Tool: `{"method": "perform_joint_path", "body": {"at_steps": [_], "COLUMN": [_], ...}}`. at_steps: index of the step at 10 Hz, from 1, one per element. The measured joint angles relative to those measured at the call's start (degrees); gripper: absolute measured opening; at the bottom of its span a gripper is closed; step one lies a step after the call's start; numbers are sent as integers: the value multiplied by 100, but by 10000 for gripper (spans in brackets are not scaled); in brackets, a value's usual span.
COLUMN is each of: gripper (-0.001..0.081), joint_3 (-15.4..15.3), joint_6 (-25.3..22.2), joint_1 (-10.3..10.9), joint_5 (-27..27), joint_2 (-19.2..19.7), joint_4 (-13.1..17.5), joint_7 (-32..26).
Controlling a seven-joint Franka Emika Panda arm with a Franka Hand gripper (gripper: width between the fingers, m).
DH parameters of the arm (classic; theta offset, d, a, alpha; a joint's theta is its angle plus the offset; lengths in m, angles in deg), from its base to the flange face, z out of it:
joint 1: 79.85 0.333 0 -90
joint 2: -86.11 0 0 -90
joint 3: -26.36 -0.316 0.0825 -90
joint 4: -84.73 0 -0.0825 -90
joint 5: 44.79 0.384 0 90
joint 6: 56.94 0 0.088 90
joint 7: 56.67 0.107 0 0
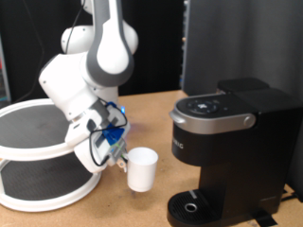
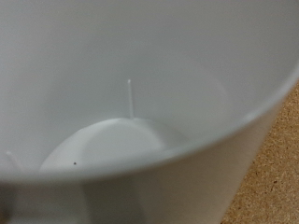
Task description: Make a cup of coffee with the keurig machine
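Note:
The cup (image 1: 142, 168), a plain white mug, is held upright above the table just to the exterior view's left of the keurig machine (image 1: 237, 147). The machine is black with a silver-grey lid handle (image 1: 216, 120), its lid is down, and its round drip base (image 1: 194, 206) is bare. My gripper (image 1: 120, 154) is at the cup's left side, by its rim, and seems shut on it. In the wrist view the cup (image 2: 140, 84) fills the frame: I look into its white, empty inside. My fingers do not show clearly there.
A white two-tier round stand (image 1: 38, 189) sits at the exterior view's left, under the arm. The wooden table (image 1: 151, 203) shows in front of the cup, and its grainy surface (image 2: 276, 177) shows beside the cup in the wrist view. A dark panel stands behind the machine.

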Motion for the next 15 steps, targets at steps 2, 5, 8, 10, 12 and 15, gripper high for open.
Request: {"method": "perform_joint_path", "body": {"at_steps": [2,5,8,10,12,15], "gripper": [72,72,72,72,72,72], "joint_3": [-35,-39,-146,-303,-456,-619], "joint_6": [-33,-293,-310,-165,-28,4], "joint_1": [0,0,7,39,80,96], "joint_5": [131,353,548,872,1118,1364], "joint_2": [192,303,308,399,572,782], "joint_4": [164,288,292,359,497,655], "joint_7": [-42,-298,-415,-524,-593,-755]}}
